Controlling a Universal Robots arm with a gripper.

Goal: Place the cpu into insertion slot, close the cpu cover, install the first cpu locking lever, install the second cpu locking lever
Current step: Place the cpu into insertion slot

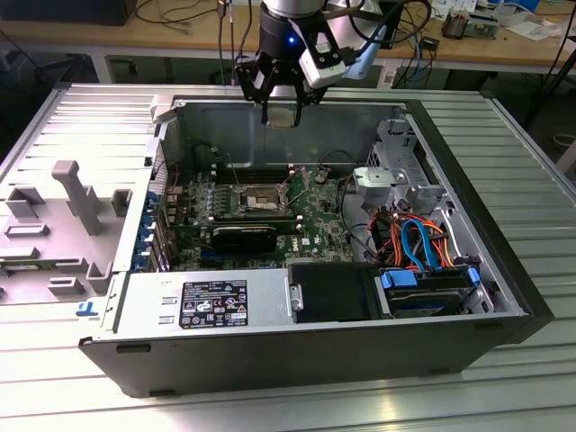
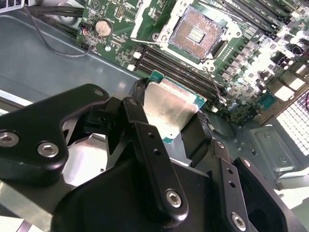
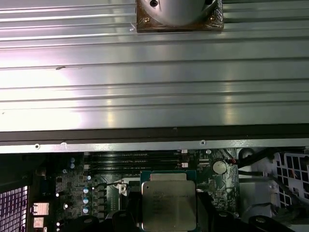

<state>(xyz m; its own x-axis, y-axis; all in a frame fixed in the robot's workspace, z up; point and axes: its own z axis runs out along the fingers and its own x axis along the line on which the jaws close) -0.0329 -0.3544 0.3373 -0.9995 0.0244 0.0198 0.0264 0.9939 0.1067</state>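
Observation:
My gripper (image 1: pixel 281 115) hangs above the rear wall of the open computer case, shut on the cpu (image 1: pixel 282 117). In both wrist views the cpu (image 2: pixel 169 108) (image 3: pixel 169 203) is a flat silver-grey square on a green carrier, pinched at two opposite edges by the black fingers (image 2: pixel 195 133). The insertion slot (image 1: pixel 255 200) (image 2: pixel 195 34) lies on the green motherboard below and toward the case middle, its contact field bare. The cpu cover (image 2: pixel 141 20) looks swung up at one edge of the slot. The cpu is well above the board, touching nothing else.
Long black memory slots (image 2: pixel 174 65) run between the cpu and the socket. A power supply with a black label (image 1: pixel 214 303) fills the case front. Drives with blue and orange cables (image 1: pixel 423 261) sit at the exterior view's right. A grey plastic shroud (image 1: pixel 63 211) lies outside the case.

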